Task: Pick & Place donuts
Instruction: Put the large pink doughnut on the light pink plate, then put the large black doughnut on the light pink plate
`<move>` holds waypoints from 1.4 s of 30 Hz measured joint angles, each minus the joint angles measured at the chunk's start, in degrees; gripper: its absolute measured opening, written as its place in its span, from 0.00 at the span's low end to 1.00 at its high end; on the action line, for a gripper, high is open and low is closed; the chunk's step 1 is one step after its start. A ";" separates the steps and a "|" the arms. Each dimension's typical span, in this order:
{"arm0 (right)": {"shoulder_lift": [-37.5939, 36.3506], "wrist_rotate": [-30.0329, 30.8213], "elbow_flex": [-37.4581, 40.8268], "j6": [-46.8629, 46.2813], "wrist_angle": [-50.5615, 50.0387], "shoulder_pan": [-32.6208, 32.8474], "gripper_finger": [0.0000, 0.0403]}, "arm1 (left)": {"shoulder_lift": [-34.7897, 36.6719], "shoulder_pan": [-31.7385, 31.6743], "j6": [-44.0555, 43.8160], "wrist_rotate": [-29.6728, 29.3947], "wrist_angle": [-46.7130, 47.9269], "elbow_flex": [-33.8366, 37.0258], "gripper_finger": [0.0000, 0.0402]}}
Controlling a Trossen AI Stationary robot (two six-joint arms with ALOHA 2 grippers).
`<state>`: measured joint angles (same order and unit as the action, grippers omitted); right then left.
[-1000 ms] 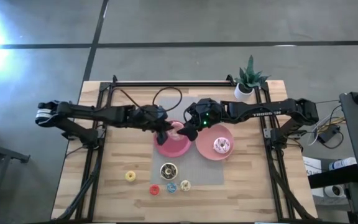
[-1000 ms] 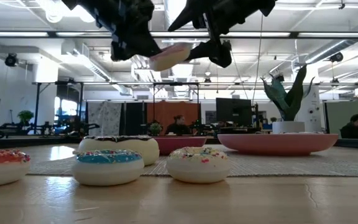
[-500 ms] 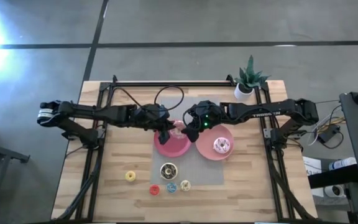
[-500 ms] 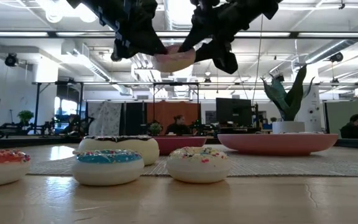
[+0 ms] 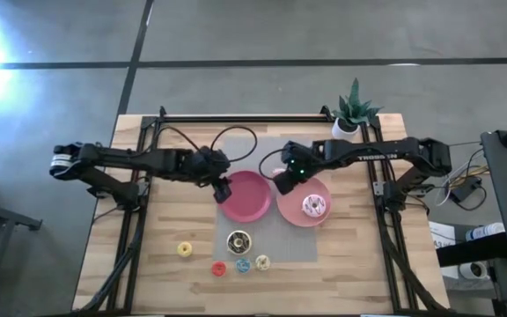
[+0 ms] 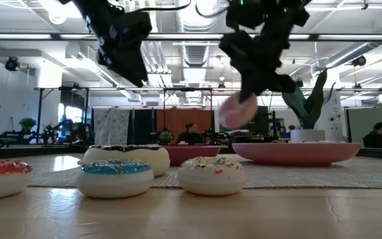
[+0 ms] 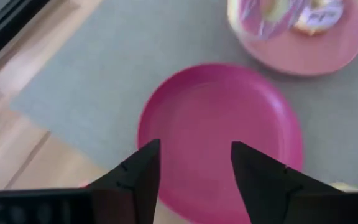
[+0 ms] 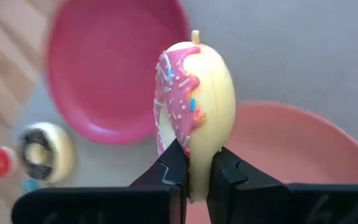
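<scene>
Wooden table [image 5: 148, 264], right gripper [image 8: 193, 169] pinching glossy pink-iced donut [image 8: 194, 118]

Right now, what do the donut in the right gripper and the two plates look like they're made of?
The pink-iced donut clamped in the right gripper looks like moulded plastic or foam: smooth cream body, painted icing and sprinkles. The magenta plate and the pale pink plate look like plain matte plastic, uniform in colour.

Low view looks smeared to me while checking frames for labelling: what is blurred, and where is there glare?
Low view: the pink donut in the right gripper is motion-blurred; ceiling lights glare. Left wrist view: the far plate is smeared. High view: glare in the upper left corner.
</scene>
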<state>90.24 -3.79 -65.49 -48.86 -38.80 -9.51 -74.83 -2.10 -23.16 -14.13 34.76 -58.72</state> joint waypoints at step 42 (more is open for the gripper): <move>-5.54 15.76 3.36 -0.43 -13.11 7.34 0.53 | 24.91 3.25 -11.12 11.86 1.53 16.49 0.43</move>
<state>84.69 11.98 -62.13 -49.29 -51.92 -2.17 -49.92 1.15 -34.27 -2.27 36.29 -42.23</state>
